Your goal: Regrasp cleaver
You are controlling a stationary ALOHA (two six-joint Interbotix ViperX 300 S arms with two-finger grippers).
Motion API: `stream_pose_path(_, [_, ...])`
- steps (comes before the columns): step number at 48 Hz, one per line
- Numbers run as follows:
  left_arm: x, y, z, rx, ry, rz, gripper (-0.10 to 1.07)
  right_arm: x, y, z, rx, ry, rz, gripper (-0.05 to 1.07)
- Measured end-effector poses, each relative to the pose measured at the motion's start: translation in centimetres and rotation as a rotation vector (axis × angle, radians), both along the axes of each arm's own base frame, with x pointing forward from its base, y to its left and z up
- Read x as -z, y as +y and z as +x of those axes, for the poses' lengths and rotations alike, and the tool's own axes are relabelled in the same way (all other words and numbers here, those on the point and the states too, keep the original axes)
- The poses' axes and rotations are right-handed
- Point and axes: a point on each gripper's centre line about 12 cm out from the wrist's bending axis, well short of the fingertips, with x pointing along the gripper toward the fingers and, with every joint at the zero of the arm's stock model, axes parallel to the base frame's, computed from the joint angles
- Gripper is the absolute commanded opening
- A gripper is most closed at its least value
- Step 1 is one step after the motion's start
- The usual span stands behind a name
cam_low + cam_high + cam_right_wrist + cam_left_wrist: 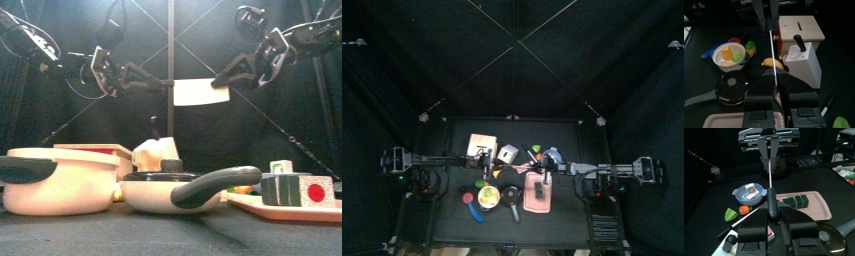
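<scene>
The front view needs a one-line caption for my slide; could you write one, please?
Both grippers, left and right, hold the cleaver in mid-air above the pans.

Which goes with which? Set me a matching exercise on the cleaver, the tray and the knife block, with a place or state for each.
Things:
1. cleaver
2. tray
3. knife block

Place or state:
a. white, with a black handle sticking out of it
b. up in the air, held by the left gripper and the right gripper
c. pink, lying flat on the table

Pairs: 1-b, 2-c, 3-a.
</scene>
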Motion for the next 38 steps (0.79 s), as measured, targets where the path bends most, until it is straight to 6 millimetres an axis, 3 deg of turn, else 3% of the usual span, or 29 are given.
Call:
stream_pose_path(13, [1.2, 0.4, 1.7, 0.004, 0.021, -0.01, 0.43, 0.7, -0.1, -0.7, 0.016, 0.071, 0.021, 0.32])
stream_pose_path(38, [0.8, 0.0, 2.4, 0.021, 0.005, -0.007, 0.43, 0.5, 0.0, -1.6, 0.027, 0.09, 0.045, 0.32])
